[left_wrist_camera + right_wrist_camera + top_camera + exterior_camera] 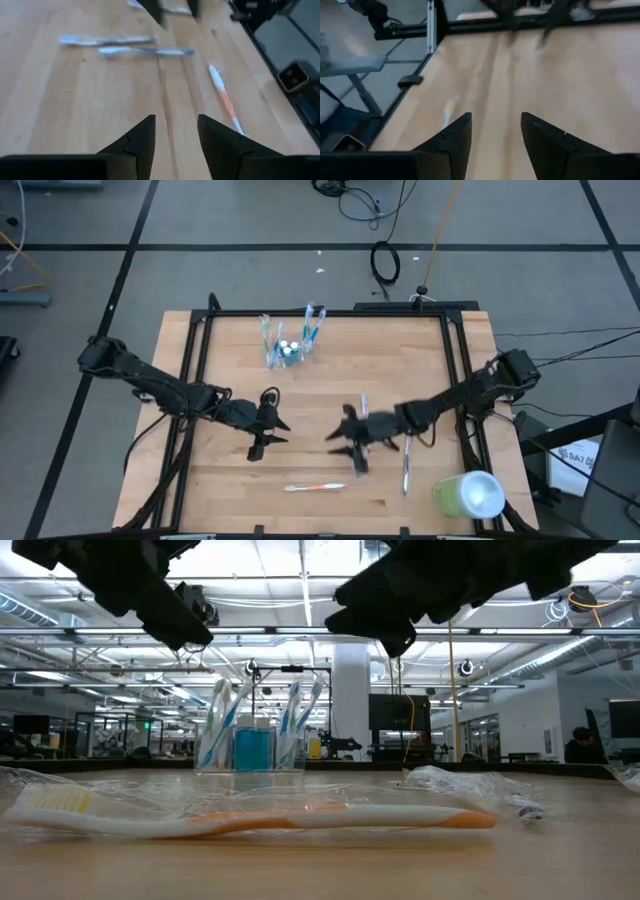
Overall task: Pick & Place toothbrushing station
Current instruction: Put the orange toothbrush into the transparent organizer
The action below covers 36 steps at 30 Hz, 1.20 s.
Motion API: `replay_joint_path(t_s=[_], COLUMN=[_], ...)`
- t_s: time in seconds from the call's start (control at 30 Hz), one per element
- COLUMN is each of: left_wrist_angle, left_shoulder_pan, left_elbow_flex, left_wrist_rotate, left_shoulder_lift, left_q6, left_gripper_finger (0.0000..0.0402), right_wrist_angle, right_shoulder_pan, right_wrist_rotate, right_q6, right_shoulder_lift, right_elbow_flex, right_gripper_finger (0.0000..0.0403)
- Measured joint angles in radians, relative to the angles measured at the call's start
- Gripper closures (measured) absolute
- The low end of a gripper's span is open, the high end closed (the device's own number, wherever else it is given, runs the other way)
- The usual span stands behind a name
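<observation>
Currently both grippers hang above the middle of the wooden table, jaws apart and holding nothing: left gripper left of centre, right gripper right of centre. Orange-and-white toothbrush lies flat near the front edge, between the two and in front of both, long axis running left-right across the table; neither gripper is clearly nearer from above. In the left wrist view the orange brush sits ahead and off to one side of the open fingers, so that arm looks fairly well lined up for it, judging only from this. Three more wrapped brushes lie by or under the right arm: one on its front side, another on its far side, a third under it, all running roughly front-back. Clear cup stands at the back, left of centre, with brushes upright in it, well apart from both grippers. Lime-green cylinder upright at the front right corner. Bare light wood surface, black frame around it; open lab room with grey floor and cables beyond.
</observation>
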<state>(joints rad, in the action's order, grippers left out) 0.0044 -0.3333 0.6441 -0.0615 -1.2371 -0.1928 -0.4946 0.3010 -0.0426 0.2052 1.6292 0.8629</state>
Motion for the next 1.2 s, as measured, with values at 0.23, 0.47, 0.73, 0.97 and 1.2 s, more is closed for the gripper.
replay_joint_path(t_s=[0.23, 0.47, 0.73, 0.97, 1.2], left_wrist_angle=[0.009, 0.005, 0.006, 0.007, 0.008], left_shoulder_pan=[0.050, 0.083, 0.087, 0.086, 0.086], left_elbow_flex=[0.000, 0.000, 0.000, 0.000, 0.000], left_wrist_rotate=[-0.024, -0.025, -0.024, -0.017, -0.017], left_shoulder_lift=[0.049, 0.061, 0.062, 0.062, 0.062], left_q6=[0.033, 0.034, 0.033, 0.026, 0.027], left_gripper_finger=[0.0250, 0.0250, 0.0250, 0.0250, 0.0250], right_wrist_angle=[0.140, 0.097, 0.047, 0.069, 0.104], right_shoulder_pan=[0.148, 0.179, 0.202, 0.202, 0.202], right_wrist_rotate=[-0.058, -0.007, -0.042, -0.057, -0.065], right_q6=[0.047, 0.072, 0.089, 0.058, -0.036], right_shoulder_lift=[0.179, 0.293, 0.404, 0.433, 0.431], right_elbow_flex=[0.166, 0.233, 0.232, 0.233, 0.234], right_gripper_finger=[0.0241, 0.0241, 0.0241, 0.0244, 0.0281])
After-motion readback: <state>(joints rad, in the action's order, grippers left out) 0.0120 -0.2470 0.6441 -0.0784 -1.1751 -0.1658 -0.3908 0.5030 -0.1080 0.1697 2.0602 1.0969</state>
